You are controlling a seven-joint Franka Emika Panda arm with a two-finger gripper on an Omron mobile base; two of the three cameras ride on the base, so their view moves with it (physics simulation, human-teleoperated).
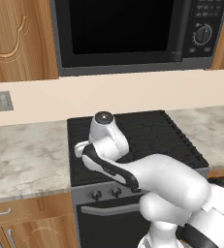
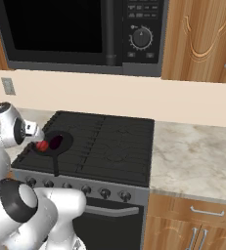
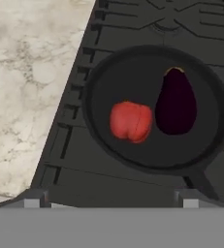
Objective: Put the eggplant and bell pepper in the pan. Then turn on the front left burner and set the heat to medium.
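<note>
The black pan [image 3: 133, 77] sits on the front left burner [image 3: 70, 145] of the dark cooktop. Inside it lie the red bell pepper [image 3: 130, 121] and, right beside it, the dark purple eggplant [image 3: 175, 101]. In the right base view the pan [image 2: 64, 140] holds the bell pepper [image 2: 42, 145] and the eggplant [image 2: 55, 142], and its handle [image 2: 56, 165] points toward the stove front. My gripper [image 3: 109, 202] hovers above the pan's near edge, open, with its fingertips [image 3: 32, 200] set wide apart and nothing between them.
A marble counter [image 3: 26, 72] borders the stove on the left, and another counter [image 2: 197, 156] lies on the right. A row of knobs [image 2: 85, 189] runs along the stove front. A microwave [image 2: 75, 29] hangs above. The other burners [image 2: 119, 141] are bare.
</note>
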